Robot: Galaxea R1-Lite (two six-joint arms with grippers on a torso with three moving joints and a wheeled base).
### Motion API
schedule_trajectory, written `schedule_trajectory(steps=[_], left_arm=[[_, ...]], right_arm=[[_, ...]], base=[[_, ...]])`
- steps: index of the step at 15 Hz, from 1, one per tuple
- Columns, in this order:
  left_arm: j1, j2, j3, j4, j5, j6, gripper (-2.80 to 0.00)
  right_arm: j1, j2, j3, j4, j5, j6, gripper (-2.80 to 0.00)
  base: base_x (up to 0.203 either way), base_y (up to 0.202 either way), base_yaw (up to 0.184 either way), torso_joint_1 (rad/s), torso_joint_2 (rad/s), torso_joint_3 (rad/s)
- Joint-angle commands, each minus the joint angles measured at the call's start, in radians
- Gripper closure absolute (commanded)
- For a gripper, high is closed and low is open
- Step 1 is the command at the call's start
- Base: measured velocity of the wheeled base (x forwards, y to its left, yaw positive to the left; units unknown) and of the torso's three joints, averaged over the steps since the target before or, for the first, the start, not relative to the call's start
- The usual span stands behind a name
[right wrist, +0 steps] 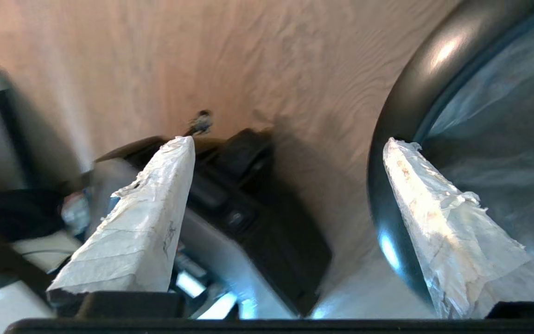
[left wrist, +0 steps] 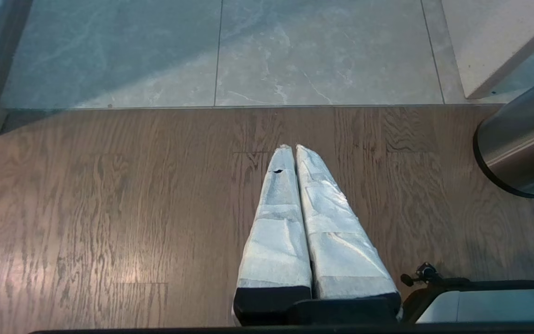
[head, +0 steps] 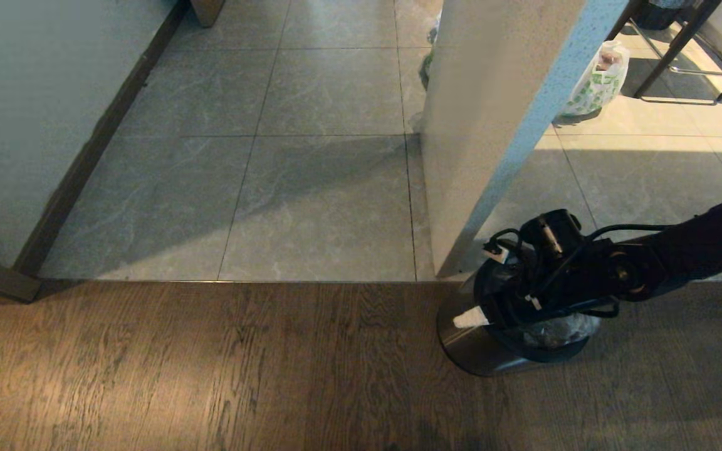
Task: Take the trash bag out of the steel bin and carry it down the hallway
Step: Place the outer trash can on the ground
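While the steel bin (head: 480, 351) stands on the wood floor (head: 210, 369) beside a white pillar (head: 492, 125), the right pincer (right wrist: 290, 144) hangs over its black rim, fingers spread wide and empty. Inside the bin lies the trash bag (right wrist: 494, 139). High over the floor, the left pincer (left wrist: 290, 148) is pressed together. Farther off sits a white shopping bag (head: 596, 81).

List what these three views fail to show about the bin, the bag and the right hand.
- Steel bin mouth and most of the trash bag: head view, covered by the right hand and its wrist.
- Bag contents: right wrist view, blurred film only.
- Bin top: left wrist view, cut off by the edge.
- Contact between the hand and the bag: undecidable.
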Motion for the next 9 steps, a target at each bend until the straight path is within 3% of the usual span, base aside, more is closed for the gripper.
schedule_trajectory(steps=[1,3,9], left_arm=[[0.000,0.000,0.000,0.000,0.000,0.000,0.00],[0.000,0.000,0.000,0.000,0.000,0.000,0.00],[0.000,0.000,0.000,0.000,0.000,0.000,0.00]], right_arm=[[-0.002,0.035,-0.019,-0.001,-0.023,-0.005,-2.80],[-0.004,0.022,-0.023,0.004,-0.026,-0.060,-2.80],[-0.025,-0.044,-0.013,0.058,-0.023,-0.068,-2.80]], base=[[0.000,0.000,0.000,0.000,0.00,0.000],[0.000,0.000,0.000,0.000,0.00,0.000],[0.000,0.000,0.000,0.000,0.00,0.000]])
